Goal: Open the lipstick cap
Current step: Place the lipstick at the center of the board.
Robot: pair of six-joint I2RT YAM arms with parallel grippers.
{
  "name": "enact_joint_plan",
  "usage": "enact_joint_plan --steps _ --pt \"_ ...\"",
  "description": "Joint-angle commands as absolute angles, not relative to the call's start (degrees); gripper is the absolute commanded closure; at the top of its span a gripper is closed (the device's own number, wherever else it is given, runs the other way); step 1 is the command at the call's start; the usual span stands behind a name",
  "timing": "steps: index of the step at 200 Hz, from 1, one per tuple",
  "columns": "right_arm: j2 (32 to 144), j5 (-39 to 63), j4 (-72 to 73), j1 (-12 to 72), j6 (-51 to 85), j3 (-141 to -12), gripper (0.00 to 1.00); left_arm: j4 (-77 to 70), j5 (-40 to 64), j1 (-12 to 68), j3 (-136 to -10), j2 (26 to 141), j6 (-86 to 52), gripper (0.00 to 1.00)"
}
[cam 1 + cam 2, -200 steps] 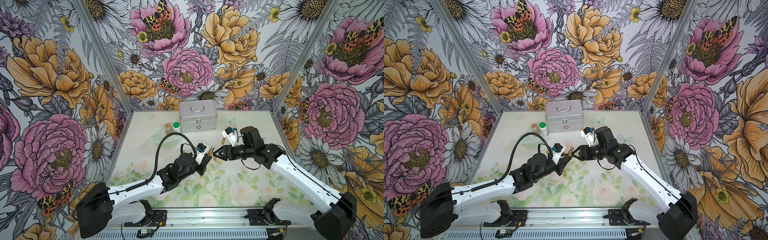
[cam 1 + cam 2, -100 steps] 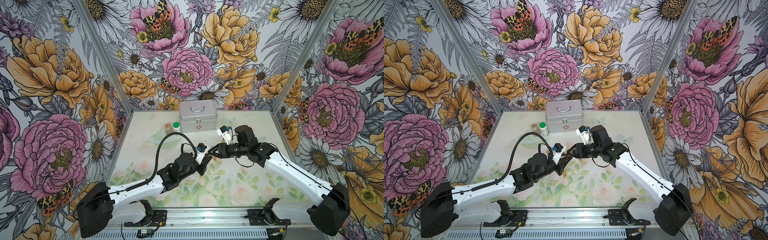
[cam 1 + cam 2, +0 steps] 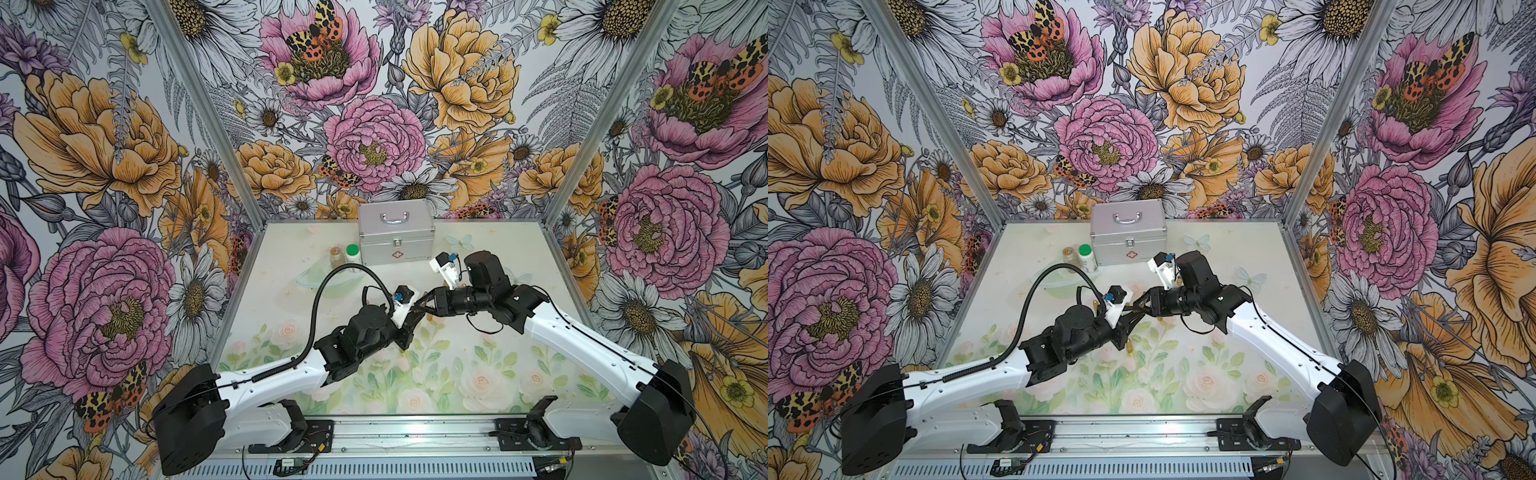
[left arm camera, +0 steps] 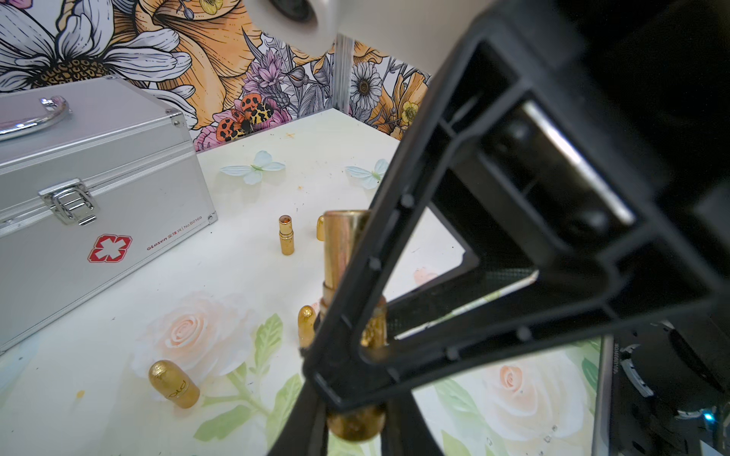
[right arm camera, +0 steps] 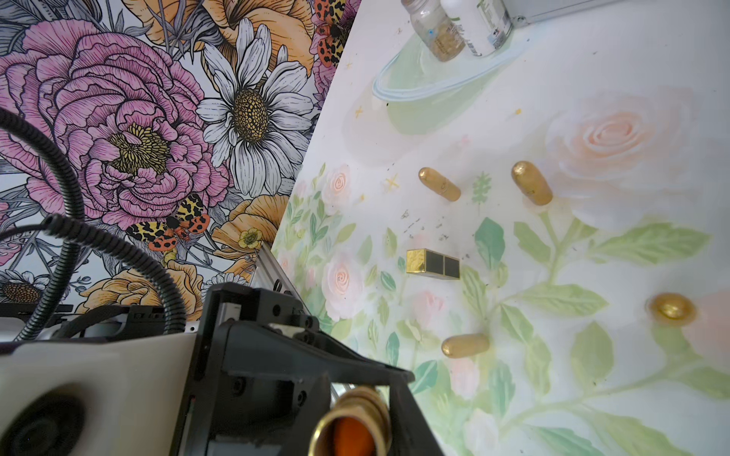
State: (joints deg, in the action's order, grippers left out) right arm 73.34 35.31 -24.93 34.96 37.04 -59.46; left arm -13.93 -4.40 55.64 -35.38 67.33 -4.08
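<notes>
- Lipstick point(image 4: 343, 252): gold, held off the table point(image 3: 498, 249), over its middle, about midway between the side edges.
- My left tool point(image 3: 415, 318) is clamped on its rounded base.
- My right tool point(image 3: 420, 305): fingers sit close together at the tube; can't tell whether they actually grip.
- Orange stick point(image 5: 351, 432) shows in the tube's open end.

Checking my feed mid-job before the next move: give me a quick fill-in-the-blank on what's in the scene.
The left gripper is shut on a ___-coloured lipstick.
The white bottle beside the silver case has a ___ cap.
The cross emblem on the case is ___.
Missing words: gold, green, red.
</notes>
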Motion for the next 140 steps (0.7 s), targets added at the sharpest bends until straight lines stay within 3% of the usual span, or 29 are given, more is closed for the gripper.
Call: enact_joint_plan --steps 1,67,84,108,140 --pt "73.6 34.4 -23.6 35.3 36.4 -59.1 0.76 -15.1 -3.4 55.7 -37.0 66.9 -3.0 1.00" --pt "72.9 31.8 -23.7 35.4 36.2 -59.3 0.80 -14.8 -3.8 55.7 -36.7 66.8 -3.1 1.00" --pt "72.7 31.0 -23.9 35.3 35.7 -59.9 0.80 -14.7 -4.1 55.7 -36.6 66.6 -3.3 0.72" --pt "73.2 27.9 -26.4 35.2 33.8 -61.7 0.80 -14.5 -4.5 55.7 -36.1 66.2 -3.7 0.44" --pt "74.8 19.6 -32.9 35.0 30.2 -65.6 0.80 -13.9 -6.0 55.7 -34.3 64.1 -5.0 0.24"
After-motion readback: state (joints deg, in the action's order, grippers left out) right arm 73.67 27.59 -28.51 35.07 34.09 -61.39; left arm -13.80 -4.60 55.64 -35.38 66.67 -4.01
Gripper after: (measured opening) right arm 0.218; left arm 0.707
